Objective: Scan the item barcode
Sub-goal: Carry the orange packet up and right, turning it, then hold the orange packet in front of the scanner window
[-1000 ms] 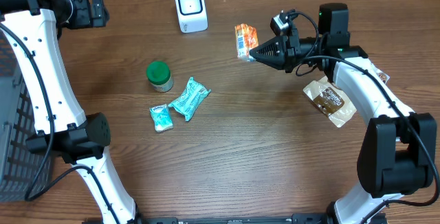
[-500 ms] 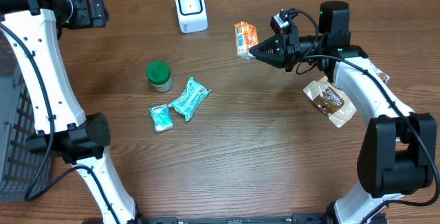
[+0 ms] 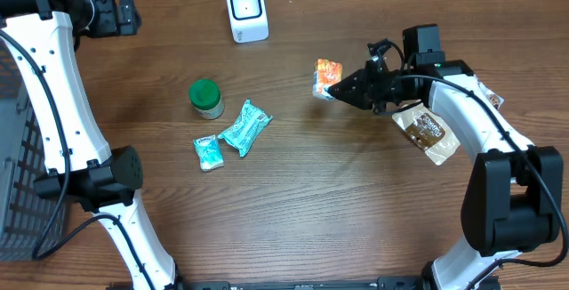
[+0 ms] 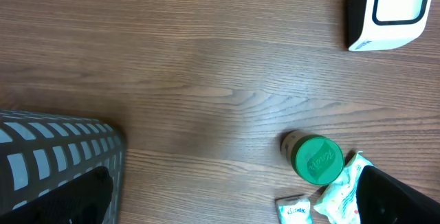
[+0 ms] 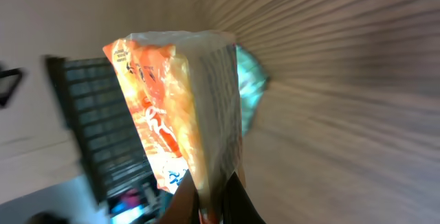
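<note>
Since the right gripper (image 3: pixel 338 88) has its jaws pinched shut on one edge of the orange crinkly plastic snack packet (image 3: pixel 326 77), pick-up looks done. The packet hangs well right of the white box-shaped barcode scanner (image 3: pixel 246 11), nearer the robot. Presenting the barcode seems left. Far left of the scanner, the left gripper (image 4: pixel 234 207) has its jaws wide and empty.

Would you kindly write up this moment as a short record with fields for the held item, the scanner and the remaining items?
held item: orange snack packet
holder: right gripper, shut on the packet's edge
scanner: white scanner, far side, apart from the packet
lying loose: green-lidded jar, large teal packet, small teal packet, brown packet
</note>
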Robot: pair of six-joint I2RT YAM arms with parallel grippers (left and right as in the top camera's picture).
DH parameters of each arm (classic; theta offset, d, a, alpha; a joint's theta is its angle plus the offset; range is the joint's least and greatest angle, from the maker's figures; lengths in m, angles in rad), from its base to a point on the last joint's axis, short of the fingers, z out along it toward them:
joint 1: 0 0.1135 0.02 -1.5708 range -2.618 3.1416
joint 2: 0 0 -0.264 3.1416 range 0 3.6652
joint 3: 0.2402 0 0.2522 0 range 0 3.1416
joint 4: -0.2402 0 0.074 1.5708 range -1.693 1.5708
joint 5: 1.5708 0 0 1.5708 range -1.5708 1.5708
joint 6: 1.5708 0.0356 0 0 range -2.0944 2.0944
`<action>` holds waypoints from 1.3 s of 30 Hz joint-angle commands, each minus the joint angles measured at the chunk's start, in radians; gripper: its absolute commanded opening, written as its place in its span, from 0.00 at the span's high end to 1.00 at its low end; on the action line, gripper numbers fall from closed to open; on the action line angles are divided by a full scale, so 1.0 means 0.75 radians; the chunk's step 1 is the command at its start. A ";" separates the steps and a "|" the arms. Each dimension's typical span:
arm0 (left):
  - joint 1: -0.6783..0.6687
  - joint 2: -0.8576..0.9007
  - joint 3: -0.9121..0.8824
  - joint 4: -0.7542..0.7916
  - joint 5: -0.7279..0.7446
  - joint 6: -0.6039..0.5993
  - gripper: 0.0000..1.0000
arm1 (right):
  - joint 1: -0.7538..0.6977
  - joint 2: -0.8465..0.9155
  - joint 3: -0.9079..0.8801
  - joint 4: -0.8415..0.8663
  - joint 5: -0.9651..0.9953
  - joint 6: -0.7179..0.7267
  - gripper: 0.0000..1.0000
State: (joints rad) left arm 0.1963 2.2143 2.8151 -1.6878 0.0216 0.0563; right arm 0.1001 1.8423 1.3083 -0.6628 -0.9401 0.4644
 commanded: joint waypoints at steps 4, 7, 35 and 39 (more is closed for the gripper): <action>-0.001 -0.040 0.010 -0.002 -0.005 0.015 0.01 | 0.057 -0.020 0.150 -0.200 0.387 -0.144 0.96; -0.002 -0.040 0.010 -0.002 -0.005 0.015 0.01 | 0.112 -0.020 0.343 -0.380 0.649 -0.167 0.96; -0.001 -0.040 0.010 -0.002 -0.005 0.015 0.01 | 0.666 0.452 1.092 0.209 2.206 -0.968 0.96; -0.001 -0.040 0.010 -0.002 -0.005 0.015 0.00 | 0.666 0.598 1.092 0.426 2.208 -1.203 0.96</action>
State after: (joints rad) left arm 0.1963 2.2143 2.8151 -1.6878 0.0216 0.0563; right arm 0.5983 2.2192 2.1014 -0.3977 0.6823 -0.2401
